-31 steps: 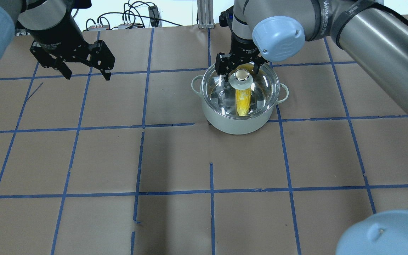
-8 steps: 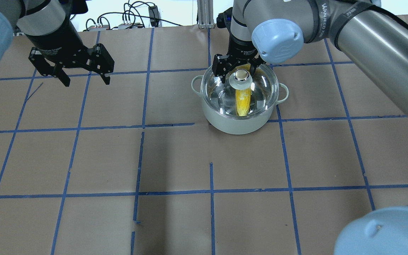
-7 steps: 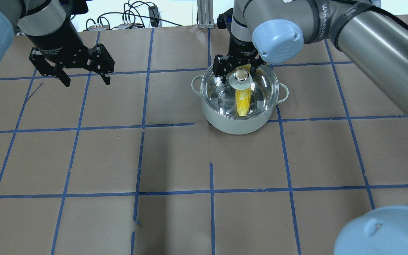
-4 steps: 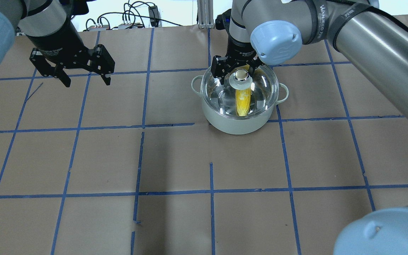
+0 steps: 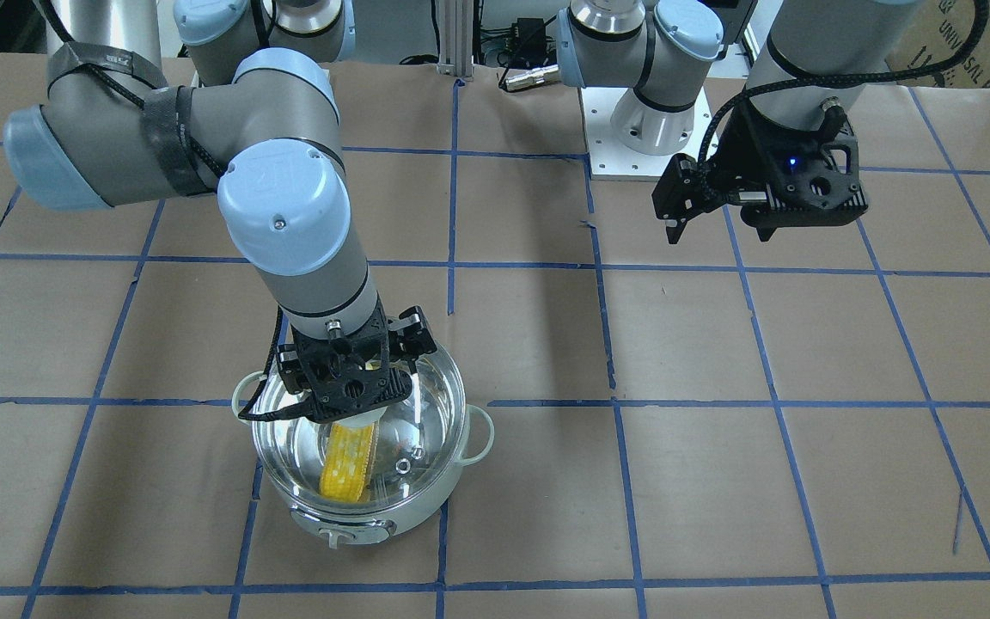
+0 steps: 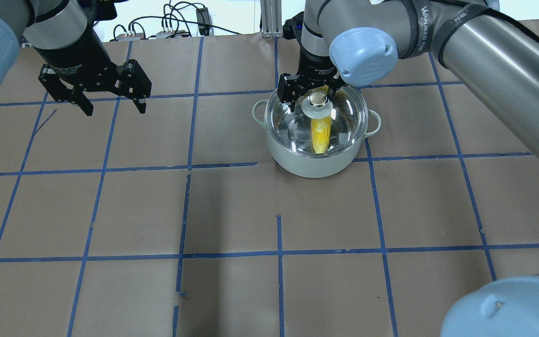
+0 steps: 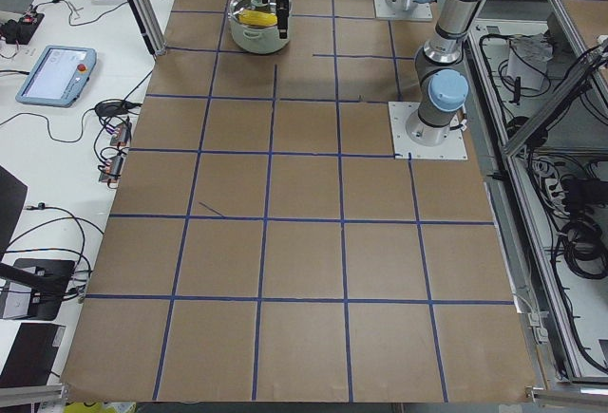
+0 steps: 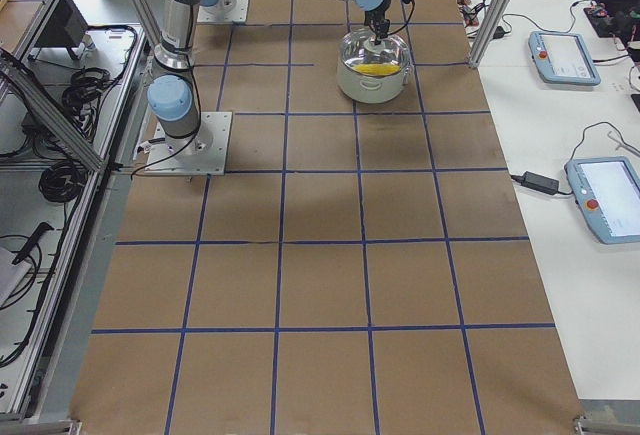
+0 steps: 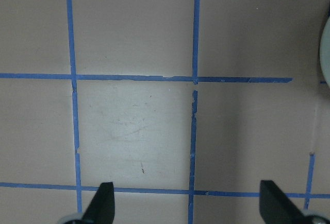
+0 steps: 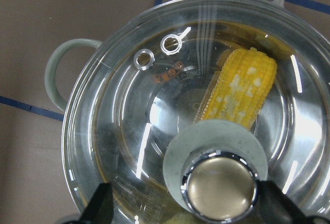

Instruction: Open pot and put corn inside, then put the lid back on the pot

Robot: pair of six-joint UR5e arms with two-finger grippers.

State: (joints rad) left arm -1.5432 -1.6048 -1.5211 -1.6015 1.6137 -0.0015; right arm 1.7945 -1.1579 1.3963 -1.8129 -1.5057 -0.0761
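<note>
Checking the claw-to-knob relation over the pot point(image 6: 307, 164).

- Right claw point(image 6: 310, 95): released, fingers spread. It straddles the lid knob point(image 10: 220, 185) without touching it, one finger on each side. In the right wrist view the knob sits directly under the claw, towards 6 o'clock of the frame.
- Glass lid point(image 6: 342, 117): seated level on the pot rim all round. No gap shows in the overhead or front views.
- Corn point(image 6: 321, 134): inside the pot, lying flat under the lid. In the overhead view its long axis runs 12 to 6 o'clock and passes beneath the knob. In the wrist view a blunt end points to about 1 o'clock. I cannot tell which end is the tapered one.
- Left claw point(image 6: 115, 107): released and empty, over bare table point(image 6: 232, 210), well apart at 9 o'clock from the pot. The right arm is clearly the nearer one.

Judgement: all three steps look done. What remains is a straight vertical retreat. Any sideways drift could let a finger catch the knob and skew the lid.
</note>
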